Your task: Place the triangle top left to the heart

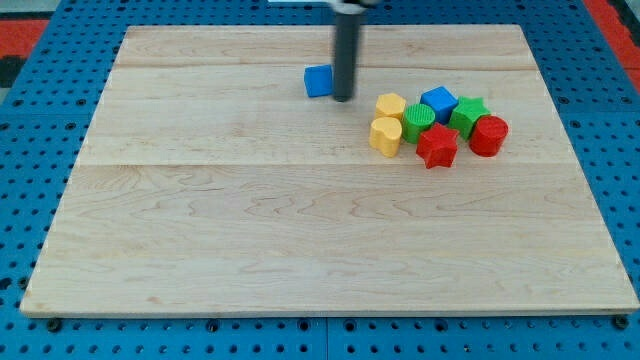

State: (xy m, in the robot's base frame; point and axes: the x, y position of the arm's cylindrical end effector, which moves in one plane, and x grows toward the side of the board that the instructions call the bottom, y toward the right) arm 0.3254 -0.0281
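Note:
A blue triangle block (318, 81) lies near the view's top, left of centre. My tip (343, 98) stands right beside it, on its right side, touching or nearly touching. A yellow heart block (385, 136) lies to the lower right of the tip, at the left end of a cluster. The triangle is up and to the left of the heart, about a block and a half away.
The cluster right of the heart holds a yellow hexagon-like block (391, 106), a green round block (418, 120), a blue cube (438, 102), a green star (468, 115), a red star (436, 146) and a red round block (489, 135). The wooden board (300, 230) lies on a blue pegboard.

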